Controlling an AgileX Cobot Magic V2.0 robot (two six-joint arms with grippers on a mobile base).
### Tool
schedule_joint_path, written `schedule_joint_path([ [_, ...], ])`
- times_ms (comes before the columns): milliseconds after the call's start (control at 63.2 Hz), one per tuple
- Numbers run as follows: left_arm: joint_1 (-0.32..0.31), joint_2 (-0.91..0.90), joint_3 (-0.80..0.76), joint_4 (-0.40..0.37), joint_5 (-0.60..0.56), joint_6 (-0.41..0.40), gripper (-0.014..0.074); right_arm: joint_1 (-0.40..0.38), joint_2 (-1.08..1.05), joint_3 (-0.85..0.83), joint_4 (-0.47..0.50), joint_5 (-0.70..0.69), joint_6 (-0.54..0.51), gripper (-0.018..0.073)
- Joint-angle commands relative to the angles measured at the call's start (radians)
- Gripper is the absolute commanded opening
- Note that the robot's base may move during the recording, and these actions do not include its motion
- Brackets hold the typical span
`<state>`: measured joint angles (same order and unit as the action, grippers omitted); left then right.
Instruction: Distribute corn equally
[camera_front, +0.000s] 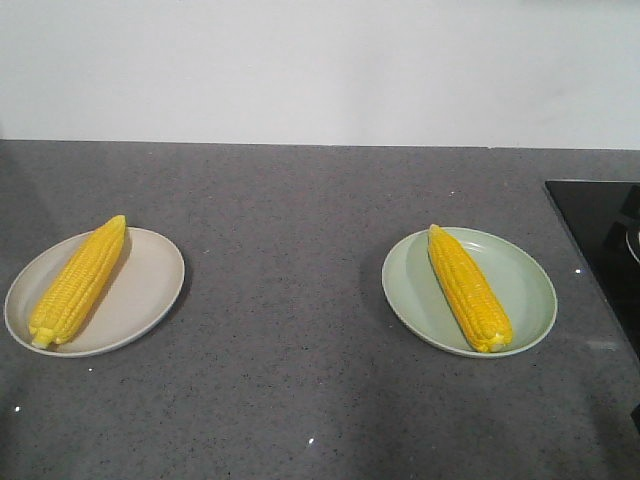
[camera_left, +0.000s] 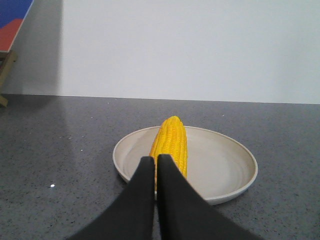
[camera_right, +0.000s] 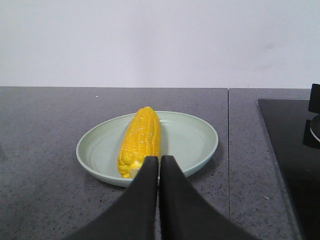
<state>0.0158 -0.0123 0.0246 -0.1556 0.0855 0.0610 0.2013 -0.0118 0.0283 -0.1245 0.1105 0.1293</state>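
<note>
Already each plate holds one cob, so the split looks even; best leave both alone. Front view: left cob (camera_front: 79, 281) on the beige plate (camera_front: 150, 285), right cob (camera_front: 469, 287) on the green plate (camera_front: 525, 290), grey counter (camera_front: 290, 300), white wall (camera_front: 320, 70). Left wrist view: left gripper (camera_left: 156, 160) clenched, empty, near the beige plate. Right wrist view: right gripper (camera_right: 159, 160) clenched, empty; black hob (camera_right: 292, 140) right of the green plate.

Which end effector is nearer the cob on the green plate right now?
Right. The right end effector, shut, sits just short of the cob on the green plate. The left end effector, also shut, faces the other cob on the beige plate.
</note>
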Motion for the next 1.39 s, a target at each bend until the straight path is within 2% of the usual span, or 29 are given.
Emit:
schedule_joint_path([
  [0,0.000,-0.014,-0.023,-0.010,-0.069,0.000,-0.0006,-0.005,-0.005,0.018,-0.024,-0.065,0.014,-0.0005],
  [174,0.000,-0.014,-0.023,-0.010,-0.069,0.000,-0.0006,-0.016,-0.005,0.018,-0.026,-0.059,0.014,-0.0005],
  [427,0.000,-0.014,-0.023,-0.010,-0.069,0.000,-0.0006,-0.123,-0.005,0.018,-0.006,-0.065,0.015,-0.0003],
  [1377,0.000,-0.014,-0.023,-0.010,-0.069,-0.001,-0.0006,-0.121,-0.005,0.019,-0.001,-0.050,0.014,-0.0002],
])
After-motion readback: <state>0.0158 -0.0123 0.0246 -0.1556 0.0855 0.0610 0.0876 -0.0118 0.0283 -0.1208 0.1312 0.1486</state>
